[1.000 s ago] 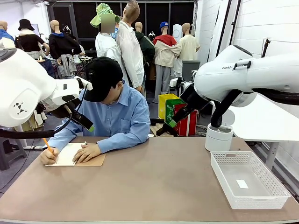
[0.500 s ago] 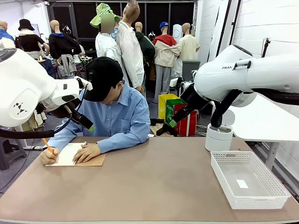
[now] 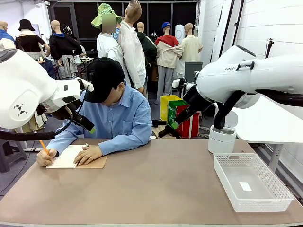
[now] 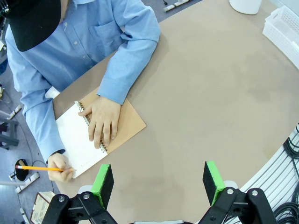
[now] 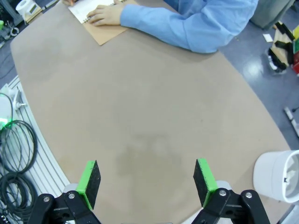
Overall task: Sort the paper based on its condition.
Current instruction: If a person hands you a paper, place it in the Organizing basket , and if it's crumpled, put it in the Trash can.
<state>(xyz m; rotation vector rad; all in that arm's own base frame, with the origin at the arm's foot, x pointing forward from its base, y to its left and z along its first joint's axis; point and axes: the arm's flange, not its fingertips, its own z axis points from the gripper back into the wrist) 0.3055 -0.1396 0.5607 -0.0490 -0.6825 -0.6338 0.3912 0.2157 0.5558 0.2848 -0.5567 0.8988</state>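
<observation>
No loose white sheet is in view. At the far left of the table a person bends over a spiral-bound notebook with a brown cover. One hand lies flat across its binding, mostly on the brown cover; the other holds an orange pencil at the page's edge. My left gripper hangs open, high above the table, just to the near side of the notebook. My right gripper is open too, with nothing between its fingers, over bare tabletop; the notebook lies far off at its top left.
A white slotted basket stands at the right front of the table, with a small white slip inside. Behind it is a white round bin. The person's blue sleeves rest on the far edge. Cables run along the robot's side.
The person's pencil hand has shifted a little to the left along the page. Neither arm has moved.
</observation>
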